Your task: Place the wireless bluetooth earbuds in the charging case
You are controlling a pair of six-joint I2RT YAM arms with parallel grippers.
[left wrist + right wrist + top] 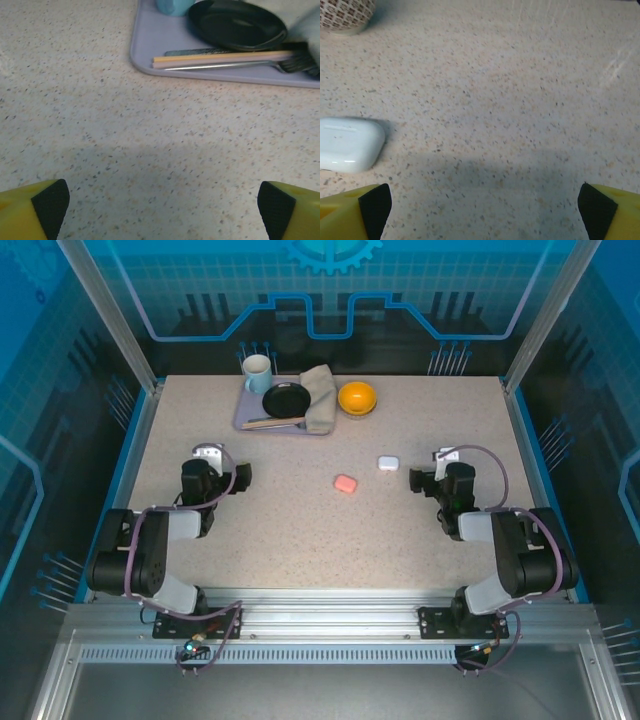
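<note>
**Both end effectors released, cases waiting mid-counter**

The left end effector (162, 205) and the right end effector (482, 204) sit low over the speckled counter (300, 530), fingers spread wide and grasping nothing. The white charging case (347, 145) lies closed just left of the right fingers. The pink charging case (345, 483) rests near it, between the arms. Whether earbuds are inside cannot be told. A tray (145, 55) carries a black plate (235, 25).

White case (388, 463) closed, lying flat; pink case (345, 483) nearby, not touching.
</note>
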